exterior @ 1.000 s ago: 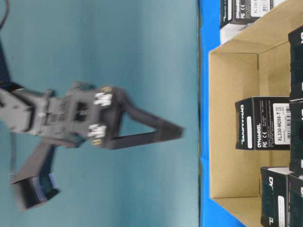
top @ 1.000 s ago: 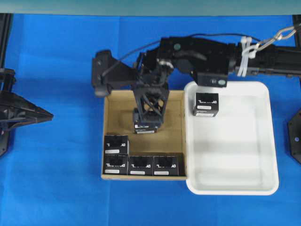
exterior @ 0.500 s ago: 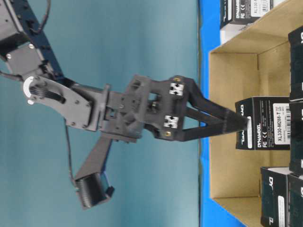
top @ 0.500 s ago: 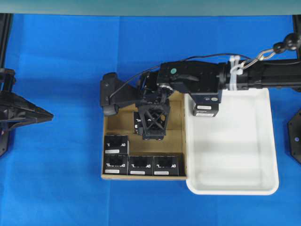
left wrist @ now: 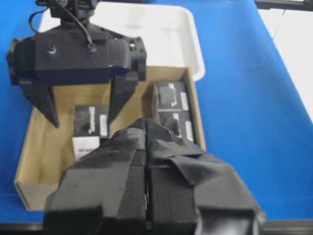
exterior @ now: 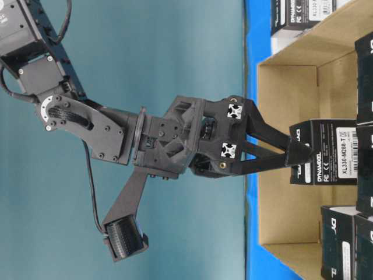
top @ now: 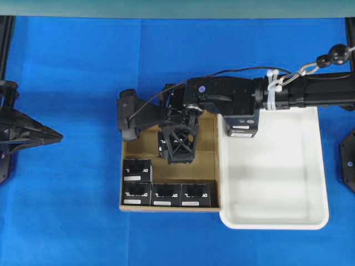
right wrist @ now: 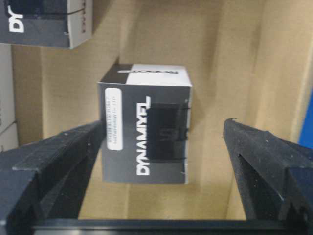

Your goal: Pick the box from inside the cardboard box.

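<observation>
Blue table (top: 72,183): right jaws wide astride box (right wrist: 145,130), four boxes (top: 165,194) beside, in cardboard box (top: 211,158).

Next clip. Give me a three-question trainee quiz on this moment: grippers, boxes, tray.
1. True or false: the right gripper is shut on the box.
2. How many black boxes are in the cardboard box? A) three B) five C) seven
3. What lies in the white tray?

Key:
1. False; its fingers stand open on either side of the box.
2. B.
3. One black box, at the corner nearest the arm.
</observation>
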`<action>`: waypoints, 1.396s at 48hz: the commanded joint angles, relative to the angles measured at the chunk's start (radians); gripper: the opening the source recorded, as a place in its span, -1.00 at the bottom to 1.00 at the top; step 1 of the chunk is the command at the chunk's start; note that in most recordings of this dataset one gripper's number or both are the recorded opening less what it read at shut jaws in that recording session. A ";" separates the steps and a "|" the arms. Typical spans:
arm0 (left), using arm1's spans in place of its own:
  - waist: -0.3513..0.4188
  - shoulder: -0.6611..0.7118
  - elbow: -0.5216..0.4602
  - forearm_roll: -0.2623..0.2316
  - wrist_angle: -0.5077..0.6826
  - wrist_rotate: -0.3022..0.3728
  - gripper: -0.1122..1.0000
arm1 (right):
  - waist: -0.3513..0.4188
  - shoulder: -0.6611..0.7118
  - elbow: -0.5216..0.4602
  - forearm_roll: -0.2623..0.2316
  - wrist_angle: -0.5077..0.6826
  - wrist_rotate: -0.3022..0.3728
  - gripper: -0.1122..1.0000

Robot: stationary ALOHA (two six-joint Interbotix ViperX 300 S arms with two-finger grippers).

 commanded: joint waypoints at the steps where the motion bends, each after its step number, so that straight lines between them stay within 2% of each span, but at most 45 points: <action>1: -0.002 0.006 -0.031 0.003 -0.009 0.000 -0.92 | 0.008 0.002 -0.003 0.011 0.002 0.002 1.00; 48: -0.002 0.009 -0.029 0.002 -0.002 0.002 -0.92 | 0.006 0.072 0.015 0.014 -0.043 0.002 0.98; 52: -0.002 0.008 -0.029 0.002 -0.002 0.002 -0.92 | 0.017 0.072 0.014 0.014 -0.041 -0.002 0.83; 59: -0.002 0.008 -0.029 0.002 -0.002 0.002 -0.92 | 0.026 0.071 0.014 0.015 -0.043 0.003 0.30; 67: -0.002 0.009 -0.029 0.002 -0.002 0.000 -0.92 | 0.028 0.064 0.009 0.020 -0.040 0.006 0.29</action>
